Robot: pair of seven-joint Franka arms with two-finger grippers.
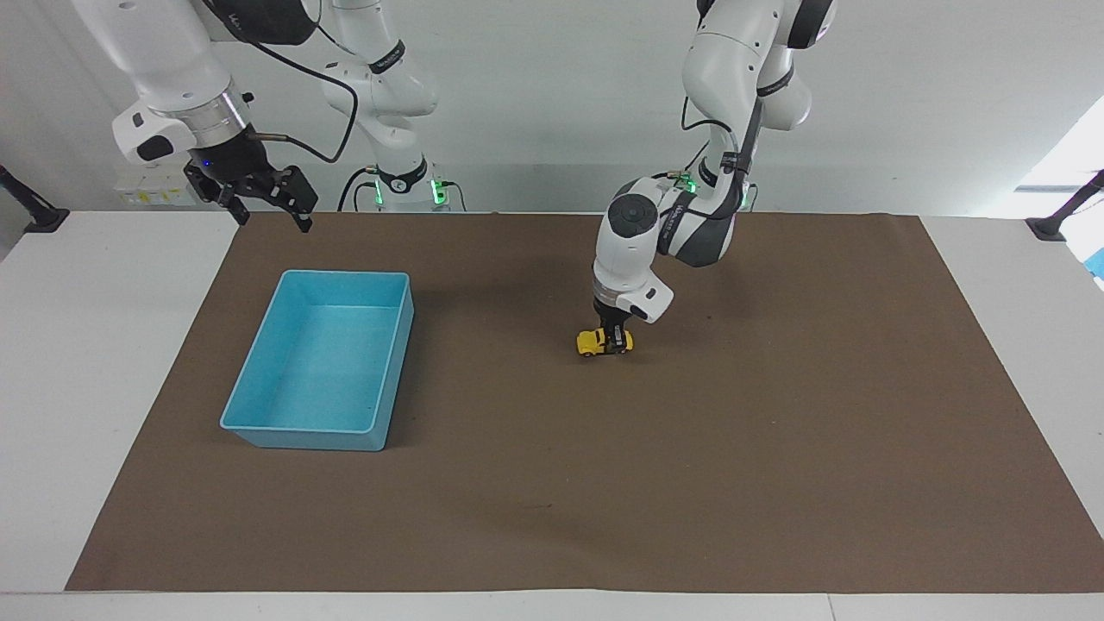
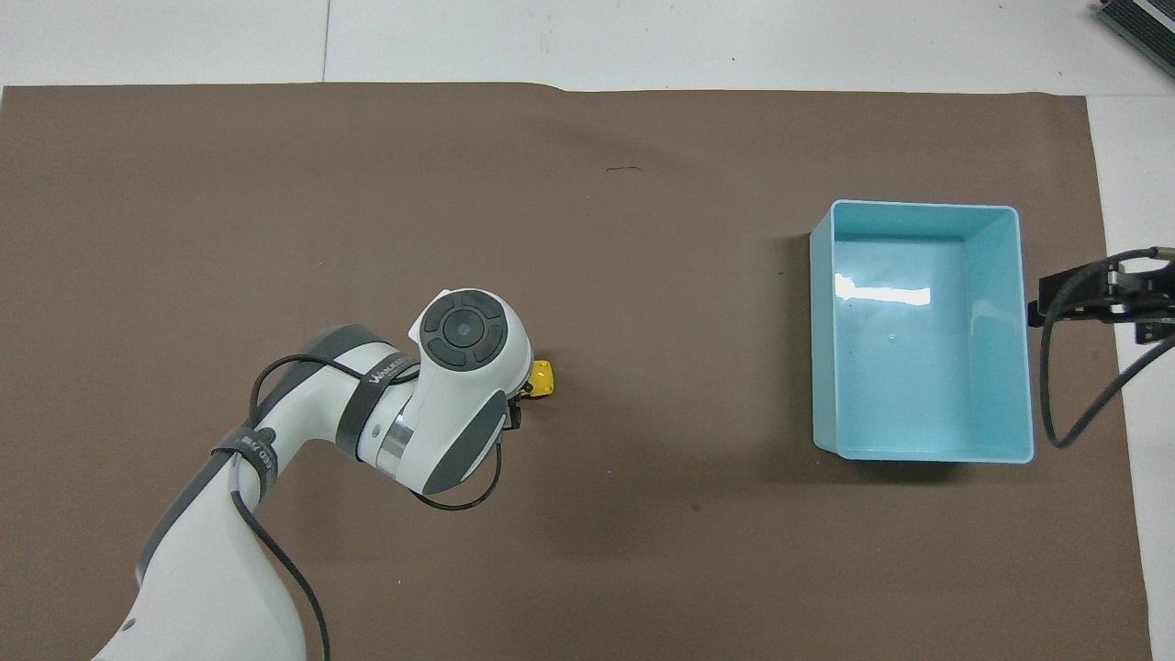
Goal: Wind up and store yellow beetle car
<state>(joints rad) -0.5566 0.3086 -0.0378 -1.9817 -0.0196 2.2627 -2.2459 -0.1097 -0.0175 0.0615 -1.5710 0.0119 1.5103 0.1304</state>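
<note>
The yellow beetle car (image 1: 592,342) sits on the brown mat near the table's middle. My left gripper (image 1: 616,342) points straight down and is shut on the car's body, with the wheels at the mat. In the overhead view the left wrist hides most of the car, and only its yellow end (image 2: 542,377) shows. The blue bin (image 1: 259,414) stands empty toward the right arm's end; it also shows in the overhead view (image 2: 918,209). My right gripper (image 1: 267,200) waits open and empty in the air, over the mat's edge beside the bin.
The brown mat (image 1: 776,483) covers most of the white table. A black cable hangs from the right wrist (image 2: 1056,386) beside the bin. Nothing else lies on the mat.
</note>
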